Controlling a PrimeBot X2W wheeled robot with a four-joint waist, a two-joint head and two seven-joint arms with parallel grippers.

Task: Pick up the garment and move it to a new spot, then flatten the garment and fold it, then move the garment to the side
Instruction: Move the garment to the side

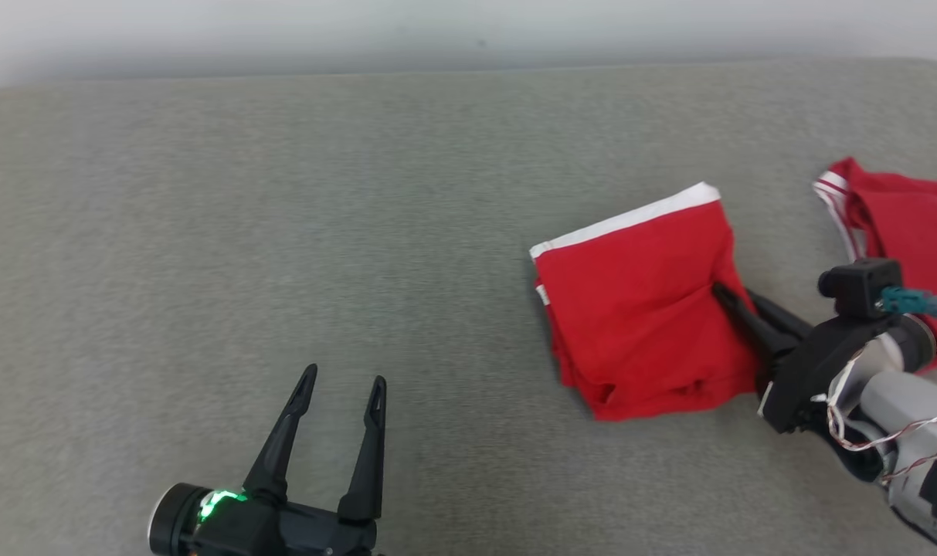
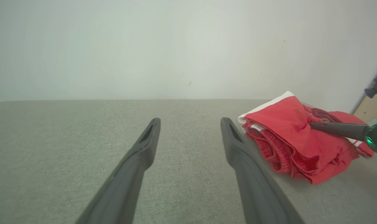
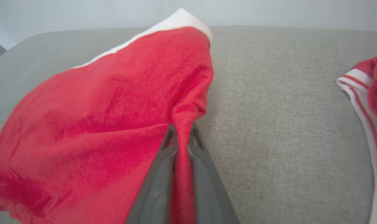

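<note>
Folding looks done: red garment (image 1: 638,309) is laid on the counter (image 1: 283,232), right edge pinched by the right claw (image 1: 727,297); left claw (image 1: 343,378) is held spread, well apart. Probably a gentle sideways drag is called for next, folds kept intact.

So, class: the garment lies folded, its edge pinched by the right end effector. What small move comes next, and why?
Probably lift a little and draw the folded garment sideways. The right end effector is shut on a pinch of its edge, the fold looks finished, and the left end effector stands open, apart from it. Only moving it aside seems left.
</note>
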